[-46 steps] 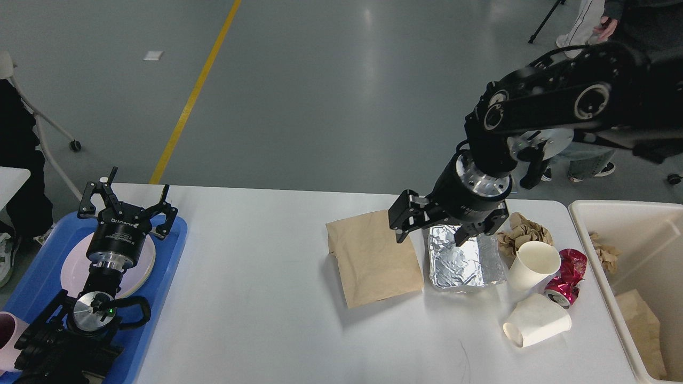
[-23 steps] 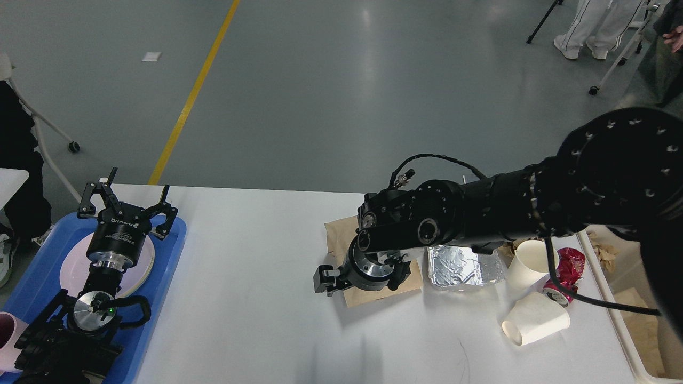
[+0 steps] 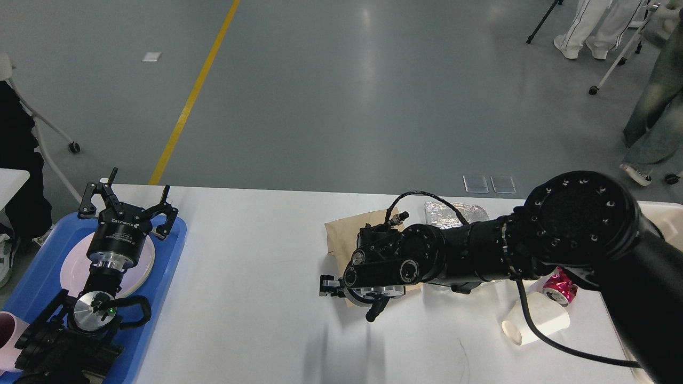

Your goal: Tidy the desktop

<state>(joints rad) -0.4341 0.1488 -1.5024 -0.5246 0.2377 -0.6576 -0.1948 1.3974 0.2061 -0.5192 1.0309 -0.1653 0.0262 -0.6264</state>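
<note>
The white desktop [image 3: 256, 277] carries litter on its right half. A brown paper bag [image 3: 341, 240] lies flat, mostly hidden under my right arm. My right gripper [image 3: 351, 298] is low over the bag's near left corner, fingers apart, with nothing seen between them. Behind the arm shows part of a foil tray [image 3: 453, 210]. A white paper cup [image 3: 536, 322] lies on its side beside a crushed red can [image 3: 557, 285]. My left gripper [image 3: 128, 208] is open and empty above a pale plate [image 3: 69, 266].
A blue tray [image 3: 165, 250] at the left edge holds the plate and a pink cup [image 3: 6, 326]. A corner of the cream bin [image 3: 659, 213] shows at the far right behind my arm. People stand on the floor beyond the table.
My right arm has swung down and left, from above the foil tray to the bag's near left corner, and now lies low across the litter. The left arm has not moved.
</note>
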